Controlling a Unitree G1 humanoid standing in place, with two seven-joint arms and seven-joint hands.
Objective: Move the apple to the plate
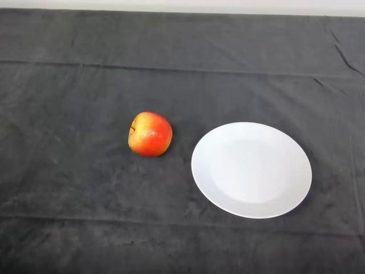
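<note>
Dark grey cloth (68, 188) covers the whole table, edge to edge of the head view.

Red-and-yellow round apple (150, 134): sits directly on the cloth, a bit left of the view's centre. It lies tipped, with the stem hollow facing the view's left. The skin is yellow around that hollow and across the top-left, and red-orange over the rest. A small shine spot shows on the upper face. A thin shadow sits under its near edge.

White round shallow plate (251, 169): flat on the cloth, to the view's right of the apple and slightly nearer the camera. Apple and plate are near each other but apart, with a strip of bare cloth between the apple's right side and the plate's left rim. The apple is on the cloth, not on the plate, so the move is not yet done. The plate's surface is plain white, with a faint ring where the well meets the rim. A soft shadow runs along its near-right edge.

Cloth detail: one long straight crease runs across on the far side of both things, and another runs across on the near side, just past the plate's near rim. There are short wrinkles at the far right corner. The nap looks mottled around the apple.

Pale strip of background (182, 4) runs along the top edge, beyond the far edge of the table.
</note>
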